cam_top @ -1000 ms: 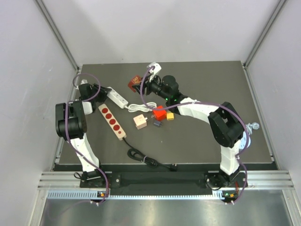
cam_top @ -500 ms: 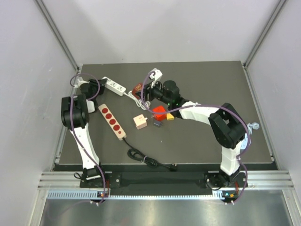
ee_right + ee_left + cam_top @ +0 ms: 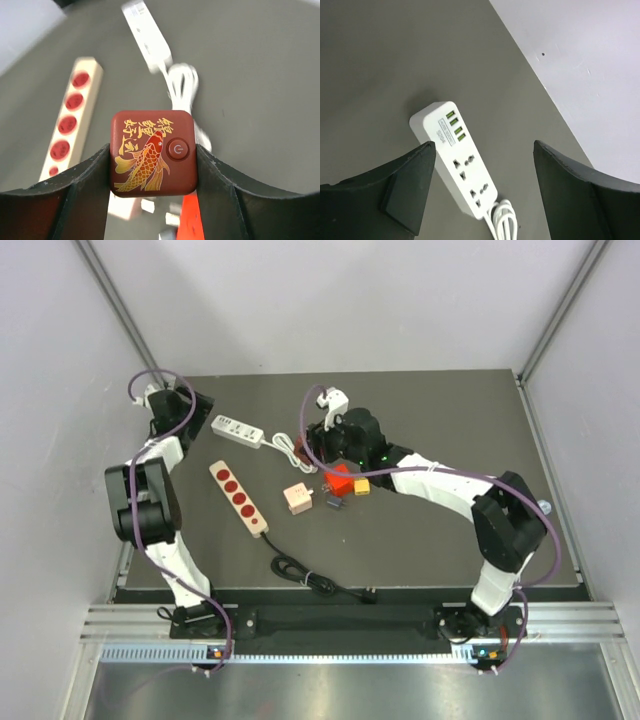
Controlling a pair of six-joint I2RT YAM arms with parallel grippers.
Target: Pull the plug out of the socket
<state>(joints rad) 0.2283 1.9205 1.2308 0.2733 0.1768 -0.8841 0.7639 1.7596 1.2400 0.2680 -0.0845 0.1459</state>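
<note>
A white power strip (image 3: pixel 238 430) lies flat at the back left of the table, its sockets bare, with its white cable coiled at one end (image 3: pixel 502 220). It also shows in the left wrist view (image 3: pixel 462 162). My left gripper (image 3: pixel 484 147) is open and empty, above the strip and apart from it; the top view shows it by the table's back left corner (image 3: pixel 190 405). My right gripper (image 3: pixel 152 150) is shut on a dark red square plug (image 3: pixel 152 155) with a gold koi and a power button. It holds the plug in the air, clear of the strip, near mid-table (image 3: pixel 322 445).
A beige strip with red sockets (image 3: pixel 238 498) lies left of centre. A beige cube adapter (image 3: pixel 297 498), a red block (image 3: pixel 340 480), a yellow piece (image 3: pixel 361 486) and a small dark plug (image 3: pixel 334 504) sit mid-table. A black cable (image 3: pixel 310 578) trails along the front.
My left gripper let go of the white strip and drew back to the back left corner. The strip now lies flat. My right gripper carried the red plug rightward and nearer.
</note>
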